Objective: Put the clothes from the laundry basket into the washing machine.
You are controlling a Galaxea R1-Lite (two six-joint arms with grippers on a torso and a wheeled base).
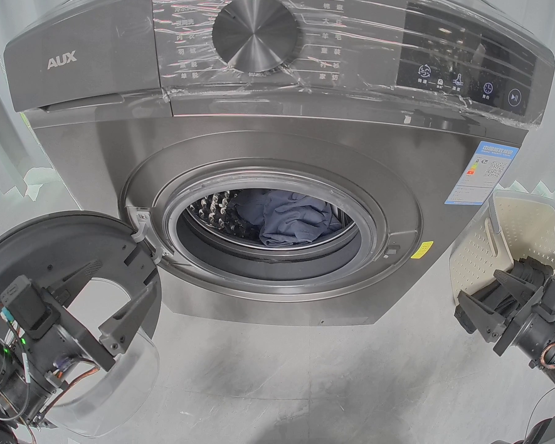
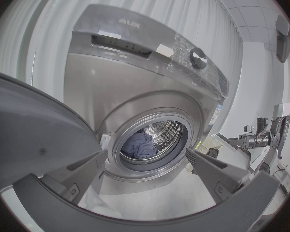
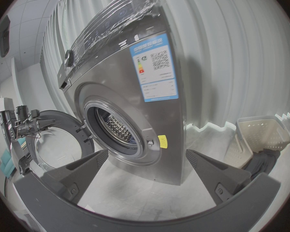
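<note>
the washer [image 1: 277,143] stands ahead on the grey floor [image 1: 302,377], its panel wrapped in clear film. its round door [image 1: 55,248] is swung wide open to the robot's left, hinged at the left of the port. a pale basket [image 1: 524,229] sits tilted on the floor just beside the washer's right side, with a dark cloth [image 3: 262,161] lying at its open side. the left gripper [image 1: 126,277] hangs low in front of the open door, fingers apart, nothing between them. the right gripper [image 1: 478,294] is low on the right, close before the basket, fingers likewise spread and empty. a blue cloth [image 1: 290,217] lies crumpled inside the drum [image 1: 219,208], toward its middle and right.
</note>
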